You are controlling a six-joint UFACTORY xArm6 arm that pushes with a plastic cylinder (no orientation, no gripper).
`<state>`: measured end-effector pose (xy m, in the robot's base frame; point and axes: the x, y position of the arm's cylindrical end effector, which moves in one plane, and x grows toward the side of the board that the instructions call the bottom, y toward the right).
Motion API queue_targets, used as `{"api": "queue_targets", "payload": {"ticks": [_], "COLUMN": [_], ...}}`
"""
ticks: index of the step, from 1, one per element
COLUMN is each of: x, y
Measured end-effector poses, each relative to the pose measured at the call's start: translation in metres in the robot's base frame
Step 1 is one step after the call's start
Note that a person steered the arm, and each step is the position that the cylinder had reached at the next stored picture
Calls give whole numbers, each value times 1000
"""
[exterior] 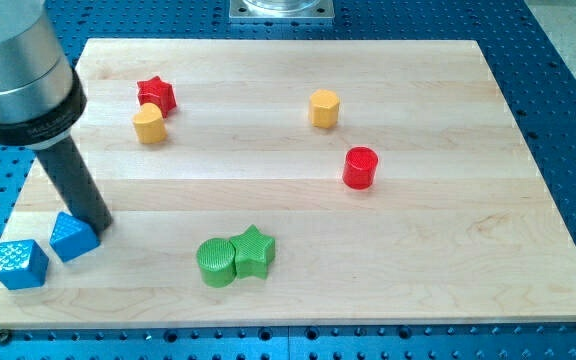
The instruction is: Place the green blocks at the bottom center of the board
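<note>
two green plastic blocks, a ridged green cylinder (pixel 216 262) and a green star (pixel 253 250), touching each other on the pale wooden board (pixel 438 250), cylinder on the left, star on the right. both already near the board's near edge, a little left of its middle. judged nearly done: only a short nudge rightward seems left, if any.

no pincer on this arm, so nothing to clench or release; just a dark rod ending in my tip (pixel 98 226), planted at the board's near left, touching or just beside the far right corner of a blue plastic triangle (pixel 72 237). a blue cube (pixel 20 264) just left of that one, at the board's left edge. well apart from the green pair, with bare wood between.

next move, as a guess: clear of the blue triangle, then round to the left side of the green cylinder and a gentle push rightward, so cylinder drives star and both slide together toward centre. risk of the pair splitting if the push lands off-centre.

far side untouched: a red star (pixel 156 94) touching a yellow rounded block (pixel 149 125) at far left, a yellow hexagonal block (pixel 324 108) far centre, a red cylinder (pixel 360 167) to the right.
</note>
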<state>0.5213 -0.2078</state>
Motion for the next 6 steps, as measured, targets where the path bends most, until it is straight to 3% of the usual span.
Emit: {"api": "queue_targets", "payload": {"ticks": [2,3,4,6], "x": [0,-6,-6,28], "y": [21,98,122,95]}}
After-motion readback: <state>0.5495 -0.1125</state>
